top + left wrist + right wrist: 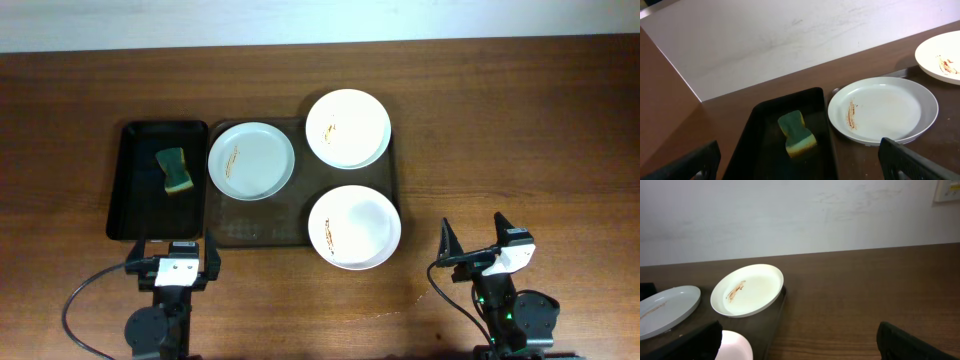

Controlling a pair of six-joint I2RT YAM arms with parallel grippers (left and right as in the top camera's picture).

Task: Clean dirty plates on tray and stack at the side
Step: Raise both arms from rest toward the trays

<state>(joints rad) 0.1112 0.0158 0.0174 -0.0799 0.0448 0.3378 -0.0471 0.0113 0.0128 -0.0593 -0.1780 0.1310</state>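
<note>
Three white plates lie on the brown tray (pixel 255 225). The left plate (pixel 251 160) has an orange smear and also shows in the left wrist view (pixel 883 108). The back plate (pixel 347 128) overhangs the tray's far right corner and shows in the right wrist view (pixel 747 296). The near plate (pixel 354 226) overhangs the front rim. My left gripper (pixel 176 256) is open and empty, near the front edge below the black tray. My right gripper (pixel 478 244) is open and empty, right of the near plate.
A smaller black tray (pixel 134 205) sits left of the brown tray and holds a green-and-yellow sponge (pixel 175 170), which also shows in the left wrist view (pixel 796 132). Bare wood table (pixel 520 130) lies to the right. A pale wall runs behind.
</note>
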